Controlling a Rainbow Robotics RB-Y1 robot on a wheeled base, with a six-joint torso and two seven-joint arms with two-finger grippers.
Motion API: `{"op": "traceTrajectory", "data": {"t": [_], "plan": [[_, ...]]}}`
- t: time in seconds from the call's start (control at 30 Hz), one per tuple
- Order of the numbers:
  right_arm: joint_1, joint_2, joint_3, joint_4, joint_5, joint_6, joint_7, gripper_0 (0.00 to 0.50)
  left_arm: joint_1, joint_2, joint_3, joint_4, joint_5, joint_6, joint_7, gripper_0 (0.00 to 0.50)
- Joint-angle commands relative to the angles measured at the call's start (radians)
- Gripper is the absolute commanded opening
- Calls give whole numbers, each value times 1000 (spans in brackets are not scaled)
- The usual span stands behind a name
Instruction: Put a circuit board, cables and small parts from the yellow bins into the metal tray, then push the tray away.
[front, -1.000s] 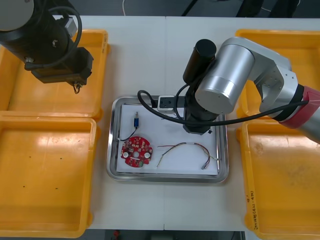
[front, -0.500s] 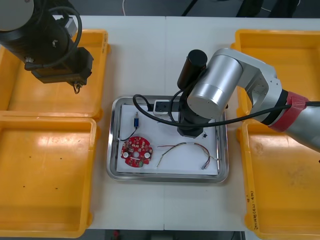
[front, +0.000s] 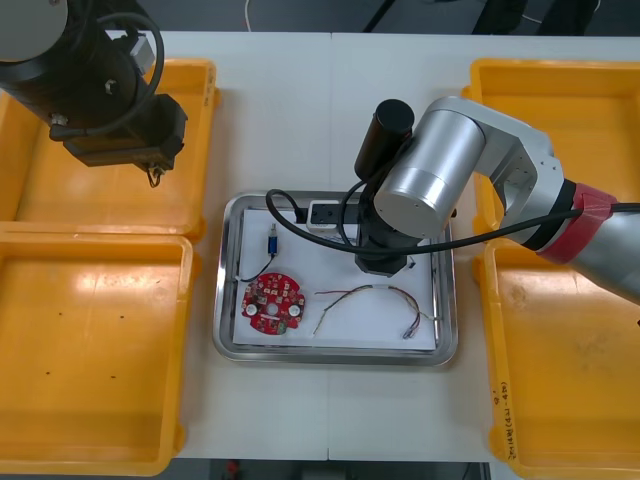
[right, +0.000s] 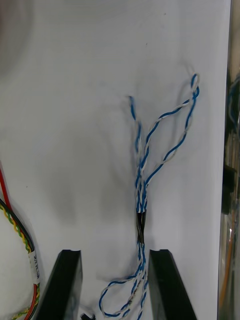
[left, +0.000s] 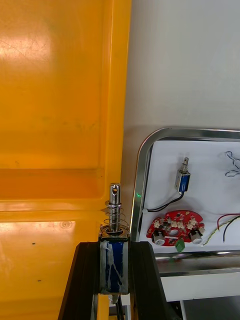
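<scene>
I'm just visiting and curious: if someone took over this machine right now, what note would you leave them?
Left tool: shut on a small blue-bodied metal part, above the far left yellow bin.
Right tool: open, low over the shiny metal tray, straddling the twisted blue and white cable lying there.
Done: round red circuit board, red and yellow cable and another small metal part are in the tray.
To do: bring in the held part, then push the tray away.
</scene>
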Motion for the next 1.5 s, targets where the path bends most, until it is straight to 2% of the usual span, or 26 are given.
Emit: {"op": "traceTrajectory", "data": {"t": [0.03, 0.27, 0.37, 0.63, 0.9, 1.3, 1.5], "plan": [[-4, -5, 5, -34, 0, 6, 33, 500, 7, 15, 21, -28, 7, -12, -56, 0], [-4, -33, -10, -80, -21, 14, 27, 500, 7, 15, 21, -28, 8, -12, -56, 0], [-1, -36, -47, -94, -52, 52, 19, 500, 6, 15, 21, -28, 7, -12, -56, 0], [-4, -34, -208, -177, -121, 264, -4, 500, 6, 15, 21, -30, 7, -12, -56, 0], [-1, -33, -377, -246, -152, 498, -27, 500, 6, 15, 21, -28, 10, -13, -56, 0], [-1, -36, -610, -293, -182, 498, -69, 500, 6, 10, 21, -28, 16, -13, -56, 0], [39, -69, -711, -307, -185, 498, -93, 500, 6, 1, 21, -31, 16, -15, -47, 0]]}}
